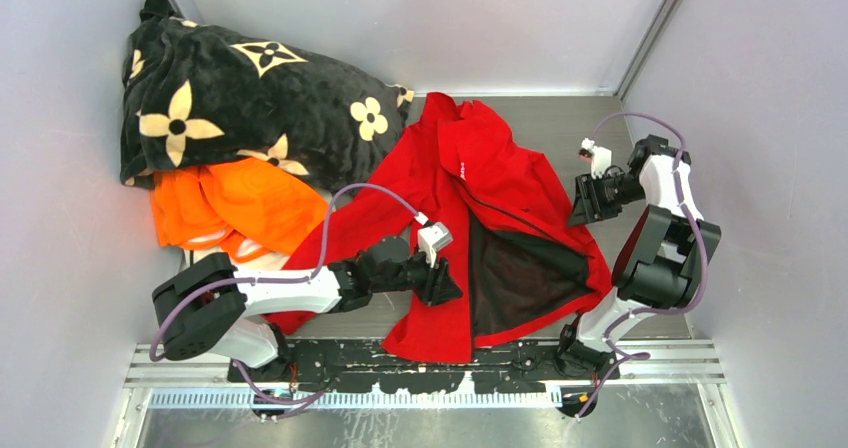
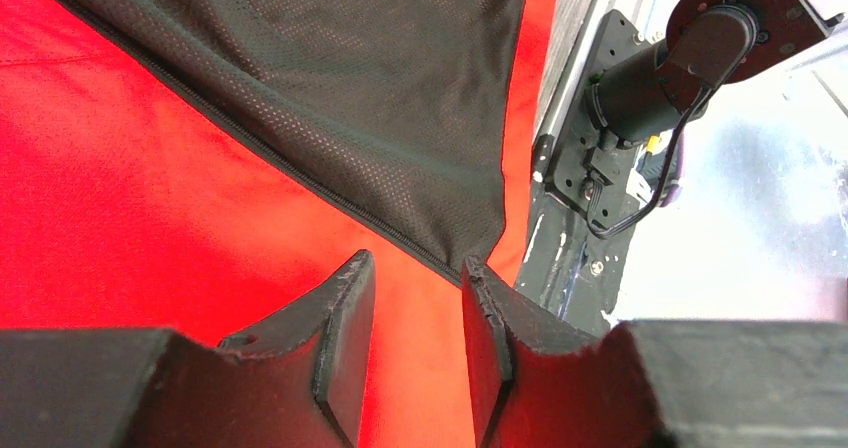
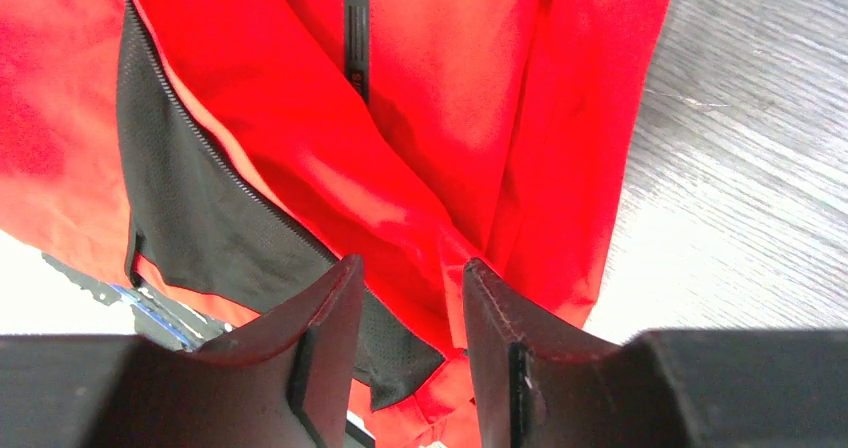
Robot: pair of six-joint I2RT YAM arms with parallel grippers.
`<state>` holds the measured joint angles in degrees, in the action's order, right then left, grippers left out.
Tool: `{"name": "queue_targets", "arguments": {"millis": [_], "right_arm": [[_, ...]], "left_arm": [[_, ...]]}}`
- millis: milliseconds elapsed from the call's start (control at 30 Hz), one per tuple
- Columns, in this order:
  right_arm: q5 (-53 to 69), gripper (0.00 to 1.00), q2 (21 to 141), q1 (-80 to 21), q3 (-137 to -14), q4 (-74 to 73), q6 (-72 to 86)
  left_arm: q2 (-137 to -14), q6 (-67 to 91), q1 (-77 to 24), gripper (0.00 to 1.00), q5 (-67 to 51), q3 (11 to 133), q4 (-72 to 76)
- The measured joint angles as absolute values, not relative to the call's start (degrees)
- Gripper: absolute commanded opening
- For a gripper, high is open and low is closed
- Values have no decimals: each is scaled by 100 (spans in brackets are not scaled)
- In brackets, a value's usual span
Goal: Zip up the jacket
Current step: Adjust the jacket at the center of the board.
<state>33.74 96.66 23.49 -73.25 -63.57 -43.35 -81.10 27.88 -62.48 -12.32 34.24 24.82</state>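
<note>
jacket (image 1: 470,183): spread unzipped on table (image 1: 560,118), dark lining (image 1: 520,268) exposed, flower-patterned blanket (image 1: 230,98) touching its far-left side | left gripper (image 2: 417,263): fingers apart over its near hem, beside zip edge (image 2: 300,173), nothing pinched, probably lining up the zip's bottom end | right gripper (image 3: 412,263): fingers apart over its right panel, empty

The left arm (image 1: 290,288) lies low along the near edge of the desk (image 1: 545,118). The left hand (image 1: 440,283) points right, fingers a little apart, holding nothing. The right arm (image 1: 665,258) bends up by the right edge. The right hand (image 1: 590,200) points left, fingers apart.
</note>
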Motion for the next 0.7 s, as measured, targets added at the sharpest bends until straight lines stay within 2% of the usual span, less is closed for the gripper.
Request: {"name": "queue_targets", "arguments": {"millis": [300,567,600,700], "right_arm": [[3583,60,8853,2349,-7336,-6639,-4560],[4580,63,8099,2349,-7328,-7832,-6055],[4770,64,8044,2346,-7293,-8018,-6333],[5234,70,7985,2344,-7100,-8519,-7142]], "left_arm": [[-8125,2805,-6211,38,-1374,3424,2650],[-7738,2480,-6169,40,-1302,3542,1973],[-7596,2370,-6169,42,-1249,3592,1789],[-7159,2154,-6139,64,-1048,3640,1426]]}}
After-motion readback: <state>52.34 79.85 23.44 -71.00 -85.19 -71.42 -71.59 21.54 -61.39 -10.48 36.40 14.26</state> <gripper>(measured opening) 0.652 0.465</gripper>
